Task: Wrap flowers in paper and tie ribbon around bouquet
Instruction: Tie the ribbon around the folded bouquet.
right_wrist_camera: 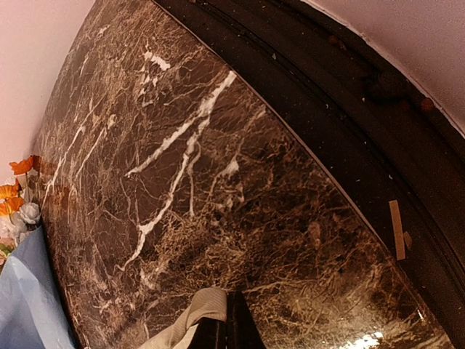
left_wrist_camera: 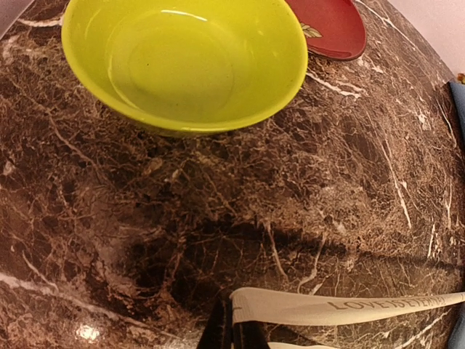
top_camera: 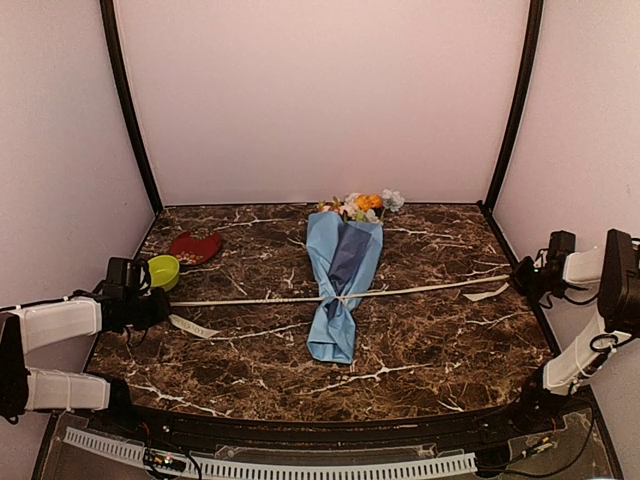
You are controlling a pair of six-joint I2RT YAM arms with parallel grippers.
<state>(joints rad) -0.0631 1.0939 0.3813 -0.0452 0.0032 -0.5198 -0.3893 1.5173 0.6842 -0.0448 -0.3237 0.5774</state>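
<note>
Marble table [top_camera: 450, 340]: the bouquet [top_camera: 338, 270] lies mid-surface, long axis near-to-far, flowers [top_camera: 362, 205] toward the back wall [top_camera: 320, 100]. My left gripper [left_wrist_camera: 231, 334] and right gripper [right_wrist_camera: 225, 331] pinch the ribbon [top_camera: 250, 299] stretched crosswise over it.

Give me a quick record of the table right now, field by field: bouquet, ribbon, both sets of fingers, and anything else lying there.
bouquet: lying mid-table, flowers toward the far wall
paper: light blue with a navy fold, wrapped around the stems
ribbon: stretched side to side across the bouquet's narrow waist; whether it is knotted cannot be made out
left fingers: shut on the ribbon's left part
right fingers: shut on the ribbon's right part
other items: green bowl and red dish, at the left
</note>
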